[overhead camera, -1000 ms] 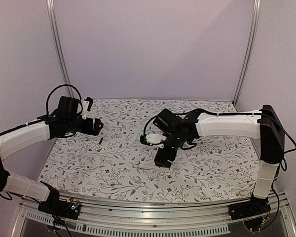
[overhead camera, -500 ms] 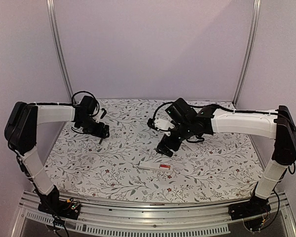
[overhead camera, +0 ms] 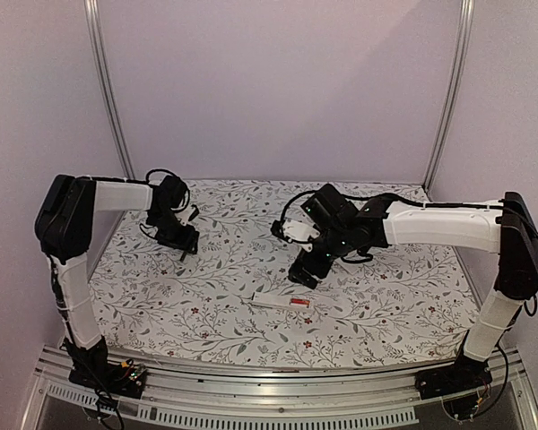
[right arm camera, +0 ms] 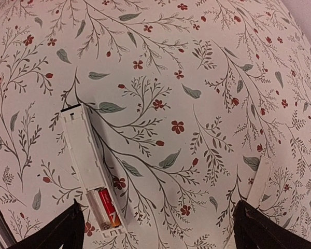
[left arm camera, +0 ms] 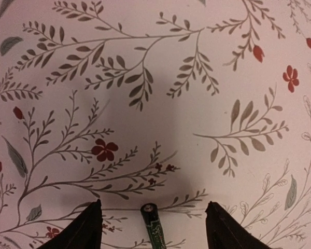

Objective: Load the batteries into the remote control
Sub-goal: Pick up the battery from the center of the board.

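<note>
The white remote control (overhead camera: 282,303) lies at the table's front middle, its compartment open. In the right wrist view the remote (right arm camera: 85,150) holds one red battery (right arm camera: 108,206) beside an empty slot. My right gripper (overhead camera: 305,273) hangs open and empty just behind it; in its own view the right gripper (right arm camera: 158,205) has the remote's open end near its left finger. A loose dark battery (left arm camera: 154,231) lies on the cloth between the open fingers of my left gripper (left arm camera: 153,203). In the top view the left gripper (overhead camera: 186,242) is over that battery (overhead camera: 182,257).
The thin white cover strip (right arm camera: 259,181) lies on the floral cloth by my right gripper's right finger. Metal frame posts (overhead camera: 108,90) stand at the back corners. The table's front rail (overhead camera: 251,394) runs between the arm bases.
The right gripper has lifted back off the remote, which now shows a red battery inside. The left arm has folded upright and brought its gripper right and down over the loose battery.
</note>
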Motion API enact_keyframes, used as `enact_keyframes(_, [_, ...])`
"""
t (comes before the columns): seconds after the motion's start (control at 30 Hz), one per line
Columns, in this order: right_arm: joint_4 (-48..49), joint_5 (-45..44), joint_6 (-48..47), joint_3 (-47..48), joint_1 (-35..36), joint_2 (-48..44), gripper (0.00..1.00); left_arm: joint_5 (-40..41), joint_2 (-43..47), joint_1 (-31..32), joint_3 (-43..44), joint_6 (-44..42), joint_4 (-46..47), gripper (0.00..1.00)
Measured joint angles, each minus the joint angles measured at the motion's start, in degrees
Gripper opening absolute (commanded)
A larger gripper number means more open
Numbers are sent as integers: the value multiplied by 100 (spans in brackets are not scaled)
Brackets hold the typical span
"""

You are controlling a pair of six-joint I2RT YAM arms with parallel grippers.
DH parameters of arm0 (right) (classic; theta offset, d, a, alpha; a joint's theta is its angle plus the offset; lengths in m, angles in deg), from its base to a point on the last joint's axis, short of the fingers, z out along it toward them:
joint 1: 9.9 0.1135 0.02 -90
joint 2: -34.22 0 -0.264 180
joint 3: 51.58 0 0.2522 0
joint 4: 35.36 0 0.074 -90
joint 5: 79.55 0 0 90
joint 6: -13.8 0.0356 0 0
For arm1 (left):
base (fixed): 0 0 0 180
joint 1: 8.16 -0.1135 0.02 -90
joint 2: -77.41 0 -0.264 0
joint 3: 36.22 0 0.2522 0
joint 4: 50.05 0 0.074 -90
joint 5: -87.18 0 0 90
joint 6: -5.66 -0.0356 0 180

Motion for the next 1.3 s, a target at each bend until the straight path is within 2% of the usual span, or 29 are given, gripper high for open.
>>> enact_keyframes(0.13, [-2, -129, -7, 0, 0, 0, 99, -92, -59, -11, 96, -63, -363, 67])
enact_keyframes(0.27, [-2, -146, -22, 0, 0, 0, 99, -190, -72, -33, 98, -98, -629, 58])
enact_keyframes(0.47, [-7, -210, -52, 0, 0, 0, 99, -348, -273, -114, 387, -232, -894, 52])
enact_keyframes(0.9, [-11, -302, -66, 0, 0, -4, 99, -501, -393, -289, 535, -264, -938, 0])
enact_keyframes(1.1, [-15, -400, -63, 0, 0, -7, 99, -560, -323, -291, 417, -251, -811, 0])
enact_keyframes(1.3, [-37, -540, -9, 9, -20, -87, 99, -570, 369, -229, -404, 9, -197, 0])
